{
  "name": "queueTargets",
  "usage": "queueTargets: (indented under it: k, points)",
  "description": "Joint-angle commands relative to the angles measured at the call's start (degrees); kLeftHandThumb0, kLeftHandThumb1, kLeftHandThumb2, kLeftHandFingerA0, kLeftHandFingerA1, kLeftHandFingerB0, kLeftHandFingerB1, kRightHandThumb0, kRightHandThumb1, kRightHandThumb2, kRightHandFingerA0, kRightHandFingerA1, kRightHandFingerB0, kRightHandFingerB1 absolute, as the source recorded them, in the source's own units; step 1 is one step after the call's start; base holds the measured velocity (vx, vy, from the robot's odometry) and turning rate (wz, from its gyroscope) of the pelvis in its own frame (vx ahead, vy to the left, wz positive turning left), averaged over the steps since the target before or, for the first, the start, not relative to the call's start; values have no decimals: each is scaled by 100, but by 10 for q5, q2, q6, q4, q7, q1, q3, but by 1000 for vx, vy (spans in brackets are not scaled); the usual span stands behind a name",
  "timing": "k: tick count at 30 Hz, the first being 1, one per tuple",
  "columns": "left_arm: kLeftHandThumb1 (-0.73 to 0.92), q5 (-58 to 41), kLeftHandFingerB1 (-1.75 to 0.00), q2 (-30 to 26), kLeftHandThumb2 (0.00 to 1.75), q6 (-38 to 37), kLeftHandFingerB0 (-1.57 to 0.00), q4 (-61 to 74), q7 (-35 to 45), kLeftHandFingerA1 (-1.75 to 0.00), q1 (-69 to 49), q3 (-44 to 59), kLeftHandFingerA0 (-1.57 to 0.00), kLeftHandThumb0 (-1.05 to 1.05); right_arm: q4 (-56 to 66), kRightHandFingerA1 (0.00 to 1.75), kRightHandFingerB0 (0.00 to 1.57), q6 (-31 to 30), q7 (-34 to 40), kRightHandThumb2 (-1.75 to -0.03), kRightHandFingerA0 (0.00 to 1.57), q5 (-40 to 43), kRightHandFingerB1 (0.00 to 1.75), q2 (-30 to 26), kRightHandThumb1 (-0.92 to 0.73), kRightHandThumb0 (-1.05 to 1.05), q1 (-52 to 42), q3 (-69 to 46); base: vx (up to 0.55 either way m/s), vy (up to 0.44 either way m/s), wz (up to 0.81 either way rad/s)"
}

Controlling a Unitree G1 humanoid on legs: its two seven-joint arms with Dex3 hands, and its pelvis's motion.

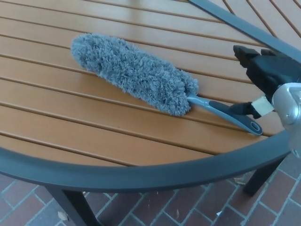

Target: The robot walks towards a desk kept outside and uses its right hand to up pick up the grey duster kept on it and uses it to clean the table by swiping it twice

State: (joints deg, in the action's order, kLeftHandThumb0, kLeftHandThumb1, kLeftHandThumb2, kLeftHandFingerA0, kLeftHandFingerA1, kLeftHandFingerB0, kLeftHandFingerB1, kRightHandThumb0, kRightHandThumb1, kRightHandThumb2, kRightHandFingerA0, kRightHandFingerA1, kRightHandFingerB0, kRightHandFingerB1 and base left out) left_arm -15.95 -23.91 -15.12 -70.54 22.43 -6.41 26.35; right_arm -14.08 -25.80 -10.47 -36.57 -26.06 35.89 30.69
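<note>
One robot hand [265,77] is showing, the right one, entering at the right edge of the head view; the left is not appearing at all. Its black fingers are standing apart and holding nothing: one finger is reaching up and left over the slats, and another is lying low beside the near end of the handle, possibly brushing it, though contact is not resolving clearly.

The grey duster [134,71] is lying flat on the surface, to the left of the hand. Its long axis is running diagonally, fluffy head pointing far-left, blue-and-dark handle [228,113] pointing near-right and ending just beside the hand. Judgement: the handle end is the part nearest the right robot hand. The duster has already been held and moved; it is now released.

The surface [70,127] is wooden slats in orange-brown with a dark curved rim [141,174] along the near side and a dark bar crossing at far right. Brick paving [178,207] is showing below, suggesting an outdoor setting.
</note>
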Motion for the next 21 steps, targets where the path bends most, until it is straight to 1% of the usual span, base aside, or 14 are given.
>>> queueTargets:
  k: [1, 2, 3, 4, 7, 8, 9, 10, 12, 13, 16, 17, 19, 21]
  points:
    - [42, 0, -40, -3, 80, -39, -19, -3, -1, -45, -4, 5, -27, -75, 210, 0, 0, -39, -203, -62, 0, 64, 0, -143, -68, -105, -65, -96, 0, 0, 0]
    - [42, -2, -39, -1, 80, -37, -19, -4, 1, -45, -3, 6, -25, -77, 283, 0, 0, -40, -232, -85, 0, 102, 0, -187, -58, -105, -101, -161, 0, 0, 0]
    - [42, -1, -39, -1, 80, -38, -19, -4, 1, -45, -3, 6, -25, -77, 307, 0, 0, -39, -241, -85, 0, 115, 0, -201, -58, -105, -115, -187, 0, 0, 0]
    - [43, 2, -40, 0, 81, -39, -20, -5, -4, -45, -3, 4, -27, -77, 355, 0, 0, -41, -262, -62, 0, 145, 0, -224, -71, -100, -152, -259, 0, 0, 0]
    - [42, 4, -39, -3, 80, -39, -19, -5, -9, -45, -3, 3, -26, -76, 407, 0, 0, -41, -289, -62, 0, 181, 0, -241, -71, -98, -213, -370, 0, 0, 0]
    - [42, 1, -40, -3, 79, -37, -19, -6, -6, -45, -3, 5, -25, -72, 413, 0, 0, -35, -300, -85, 0, 192, 2, -230, -52, -93, -258, -451, 0, 0, 0]
    - [42, -2, -40, -1, 79, -34, -19, -6, -4, -45, -2, 8, -25, -72, 418, 0, 0, -28, -311, -85, 0, 205, 2, -217, -52, -93, -310, -545, 0, 0, 0]
    - [43, -4, -40, -1, 79, -33, -18, -5, -2, -45, -2, 9, -24, -72, 410, 11, 0, -19, -299, -93, 0, 209, 1, -197, -56, -96, -341, -594, 0, 0, 0]
    - [43, -5, -40, -1, 79, -34, -18, -5, -1, -45, -2, 9, -24, -72, 404, 11, 0, -12, -288, -93, 0, 211, 1, -185, -56, -96, -357, -619, 0, 0, 0]
    - [42, -6, -40, -3, 79, -32, -20, -3, -2, -46, -2, 11, -25, -73, 357, 21, 0, 17, -218, -99, 0, 210, 19, -129, -63, -105, -430, -703, 0, 0, 0]
    - [42, -10, -39, -6, 79, -29, -18, -4, 1, -45, 1, 14, -25, -74, 311, 23, 0, 38, -158, -100, 0, 208, 24, -92, -63, -105, -485, -751, 0, 0, 0]
    - [42, -9, -39, -7, 80, -29, -18, -3, 1, -45, 1, 13, -24, -75, 285, 38, 1, 49, -126, -95, 0, 216, 30, -69, -56, -91, -504, -769, 0, 0, 0]
    - [42, -7, -40, -9, 79, -31, -19, -3, -1, -45, 0, 12, -24, -74, 211, 42, 0, 84, -60, -93, 0, 237, 31, -30, -54, -87, -538, -792, 0, 0, 0]
    - [42, -7, -40, -10, 79, -31, -19, -3, 0, -45, -1, 12, -23, -74, 169, 41, 0, 104, -34, -92, 0, 251, 30, -17, -53, -85, -548, -800, 0, 0, 0]
